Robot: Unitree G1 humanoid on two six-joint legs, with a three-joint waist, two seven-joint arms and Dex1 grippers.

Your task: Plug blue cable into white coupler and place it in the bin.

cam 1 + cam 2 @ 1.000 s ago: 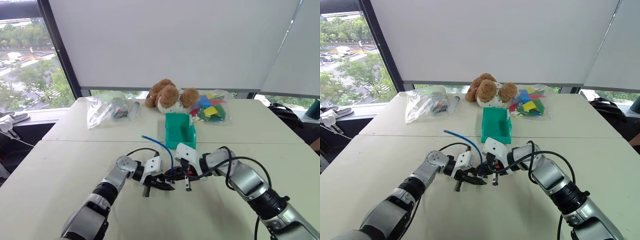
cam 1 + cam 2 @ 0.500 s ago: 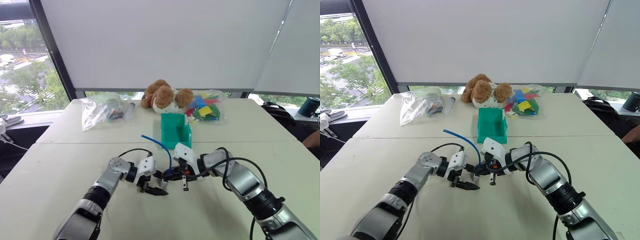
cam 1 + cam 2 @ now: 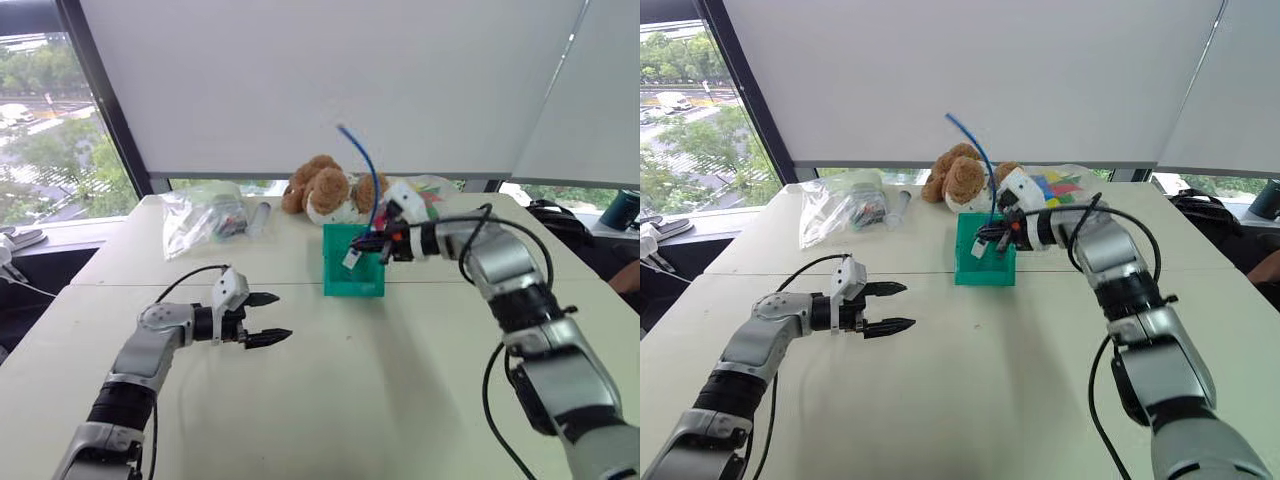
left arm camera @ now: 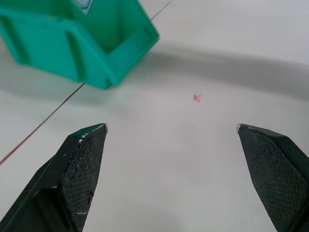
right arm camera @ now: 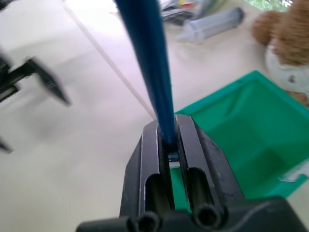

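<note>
The right gripper [image 3: 372, 245] is raised above the table [image 3: 400, 380], its jaws clenched on the blue cable [image 3: 364, 170]. From the grip the cable rises in a curve, its free end up in front of the window blind. A small white coupler [image 3: 351, 259] hangs at the cable's lower end, just below the fingers, in front of the bin's back wall and above its open top. Whether the plug is fully seated in the coupler cannot be told.

The bin [image 3: 352, 272], teal-green, stands on the table in front of a stuffed toy [image 3: 327, 190].

The left gripper [image 3: 265, 318] hovers above the table, well apart from the bin, its jaws spread wide and holding nothing. Its wrist view shows both black fingertips [image 4: 87, 164] far apart over bare tabletop.
</note>
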